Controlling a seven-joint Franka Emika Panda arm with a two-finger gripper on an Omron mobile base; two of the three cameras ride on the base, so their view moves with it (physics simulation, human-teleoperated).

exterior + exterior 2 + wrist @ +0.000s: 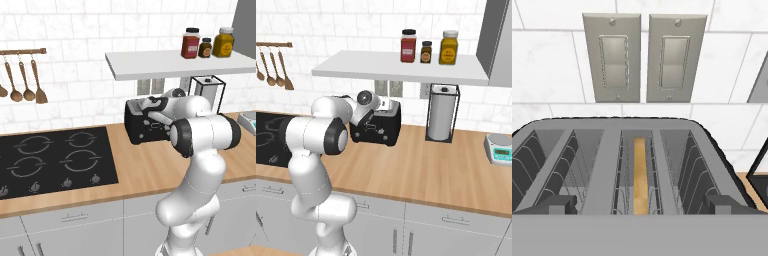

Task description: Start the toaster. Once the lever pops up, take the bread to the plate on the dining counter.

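The black toaster (137, 125) is seen on the wood surface (150, 167), just right of the black hob (55, 160), partly covered by the arm (200, 135). Three jars (207, 44) are lined up on the white shelf (165, 65) above.

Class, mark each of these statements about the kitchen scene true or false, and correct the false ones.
1. A bread slice stands inside the toaster. True.
2. The gripper is shut on the bread. False: its jaws stand open above the toaster.
3. Three jars sit on the shelf. True.
4. The paper towel roll stands on the hob. False: it stands on the wood worktop beside the toaster.
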